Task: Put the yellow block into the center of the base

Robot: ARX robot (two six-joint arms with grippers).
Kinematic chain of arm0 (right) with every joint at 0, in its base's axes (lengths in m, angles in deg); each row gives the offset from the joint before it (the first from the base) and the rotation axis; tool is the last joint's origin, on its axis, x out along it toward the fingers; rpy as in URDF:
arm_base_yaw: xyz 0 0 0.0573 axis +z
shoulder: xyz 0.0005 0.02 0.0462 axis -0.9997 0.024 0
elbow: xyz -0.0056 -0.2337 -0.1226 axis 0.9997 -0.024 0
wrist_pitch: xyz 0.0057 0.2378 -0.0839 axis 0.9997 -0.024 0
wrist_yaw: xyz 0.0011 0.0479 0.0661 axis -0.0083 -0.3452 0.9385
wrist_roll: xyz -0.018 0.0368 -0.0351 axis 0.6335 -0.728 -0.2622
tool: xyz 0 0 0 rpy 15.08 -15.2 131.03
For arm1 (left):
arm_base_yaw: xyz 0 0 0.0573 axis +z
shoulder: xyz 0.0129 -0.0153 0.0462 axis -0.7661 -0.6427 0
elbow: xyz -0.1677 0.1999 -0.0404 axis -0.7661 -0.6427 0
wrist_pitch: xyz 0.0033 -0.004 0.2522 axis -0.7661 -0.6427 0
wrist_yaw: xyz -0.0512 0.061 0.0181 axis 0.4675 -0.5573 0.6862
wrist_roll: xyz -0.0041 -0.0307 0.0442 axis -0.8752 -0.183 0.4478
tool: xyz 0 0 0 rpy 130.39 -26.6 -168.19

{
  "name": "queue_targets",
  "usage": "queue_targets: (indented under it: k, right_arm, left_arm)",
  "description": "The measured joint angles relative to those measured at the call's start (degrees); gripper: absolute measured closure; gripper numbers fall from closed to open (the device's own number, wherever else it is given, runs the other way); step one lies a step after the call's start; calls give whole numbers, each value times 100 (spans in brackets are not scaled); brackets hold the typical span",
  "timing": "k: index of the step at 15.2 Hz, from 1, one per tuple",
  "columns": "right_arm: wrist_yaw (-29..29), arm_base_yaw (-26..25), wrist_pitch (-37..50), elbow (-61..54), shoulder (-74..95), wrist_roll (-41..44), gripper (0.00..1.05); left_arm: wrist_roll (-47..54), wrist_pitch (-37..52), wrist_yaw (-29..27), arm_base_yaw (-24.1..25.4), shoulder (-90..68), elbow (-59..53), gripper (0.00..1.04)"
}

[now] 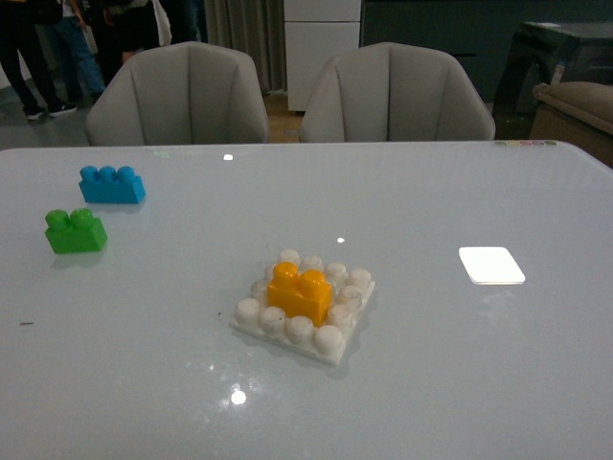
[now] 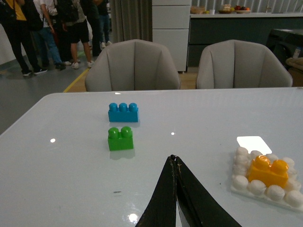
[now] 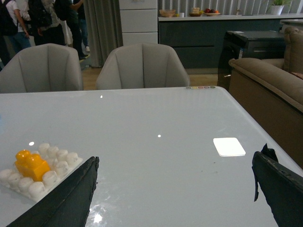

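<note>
The yellow block (image 1: 299, 292) sits upright on the middle studs of the white base (image 1: 251, 327), midway along the table's near edge. The left gripper (image 2: 175, 163) is pinched closed on nothing, while the right gripper (image 3: 175, 177) is spread wide, both clear of the base.

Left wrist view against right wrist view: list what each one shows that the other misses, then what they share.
Only the left wrist view shows the blue brick, the green brick and the left gripper, its fingers closed together. Only the right wrist view shows the right gripper, fingers wide apart and empty. Both show the yellow block seated on the base, the white patch, the table, two grey chairs and part of a brown sofa.
</note>
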State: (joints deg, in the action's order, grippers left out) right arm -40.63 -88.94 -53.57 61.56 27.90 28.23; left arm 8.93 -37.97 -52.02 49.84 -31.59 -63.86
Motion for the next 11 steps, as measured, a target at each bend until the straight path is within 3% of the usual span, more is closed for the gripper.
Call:
queue_targets:
  k: [11]
  right_arm:
    - [2,0,0,0,0,0,6]
  left_arm:
    - [0,-769,0,0,1040,-181,103]
